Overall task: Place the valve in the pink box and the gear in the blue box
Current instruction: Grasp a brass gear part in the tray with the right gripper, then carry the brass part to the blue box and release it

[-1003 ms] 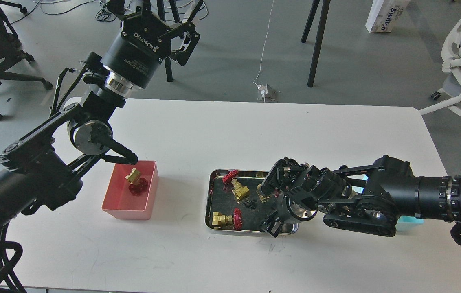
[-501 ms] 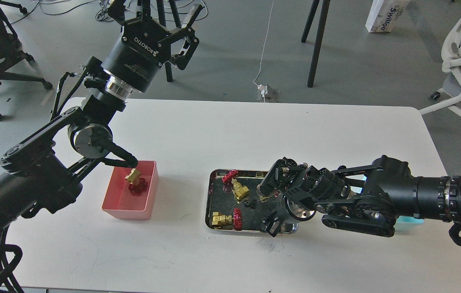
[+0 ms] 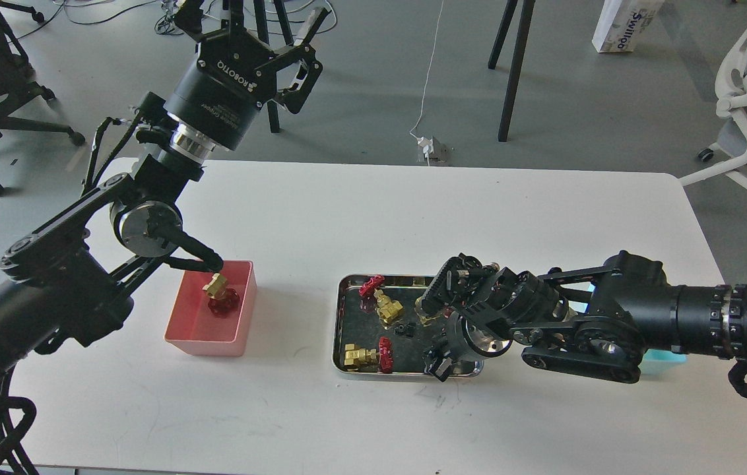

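Nearest us, the white table (image 3: 347,422) lies bare along its front edge, leaving wide open room between our 2 arms. On the left stands the salmon-pink rectangular plastic bin (image 3: 189,330), well back from the left edge, and in it rests 1 brass-gold valve with a red round handwheel (image 3: 218,295). A black link of our left arm reaches over the bin's far rim, just beside that valve.

At the centre sits the shiny steel tray (image 3: 338,330), apart from the pink bin with clear table between them. In its near left corner lies a second valve (image 3: 367,356), handwheel to the right; a third valve (image 3: 381,302) lies toward the far left corner. A tiny black toothed gear (image 3: 404,329) lies between them, near the tray's middle.

Our right gripper (image 3: 443,330) hangs over the tray's right half, covering it; its fingers are spread, 1 near the far rim and 1 at the near rim, with nothing seen between them. The right arm hides nearly all of the light cyan plastic bin (image 3: 664,357), of which only slivers show.

Farthest off, our left gripper (image 3: 251,20) is raised beyond the table's far edge, fingers parted and empty.
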Motion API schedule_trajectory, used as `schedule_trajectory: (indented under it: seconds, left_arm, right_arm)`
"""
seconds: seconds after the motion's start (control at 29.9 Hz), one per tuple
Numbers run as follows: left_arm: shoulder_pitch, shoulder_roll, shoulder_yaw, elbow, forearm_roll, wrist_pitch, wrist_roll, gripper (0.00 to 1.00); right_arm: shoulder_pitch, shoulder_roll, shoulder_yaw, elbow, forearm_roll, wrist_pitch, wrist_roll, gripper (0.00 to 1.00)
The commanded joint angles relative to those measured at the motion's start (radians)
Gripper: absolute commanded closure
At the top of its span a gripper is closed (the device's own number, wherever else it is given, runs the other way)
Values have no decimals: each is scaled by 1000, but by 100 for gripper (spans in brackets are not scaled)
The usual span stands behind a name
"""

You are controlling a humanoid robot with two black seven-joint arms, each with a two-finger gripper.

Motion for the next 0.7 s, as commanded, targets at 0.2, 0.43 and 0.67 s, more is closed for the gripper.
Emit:
schedule_trajectory:
  seconds: [0.2, 0.43, 0.67]
  left_arm:
    - [0, -3, 1, 0, 0, 0, 0, 22]
    - [0, -17, 9, 0, 0, 0, 0, 22]
    - [0, -60, 15, 3, 2, 3, 0, 21]
  right_arm:
    - [39, -161, 131, 88, 10, 0, 2, 98]
    - [23, -567, 324, 216, -8, 0, 0, 98]
    - [-35, -809, 304, 222, -8, 0, 2, 97]
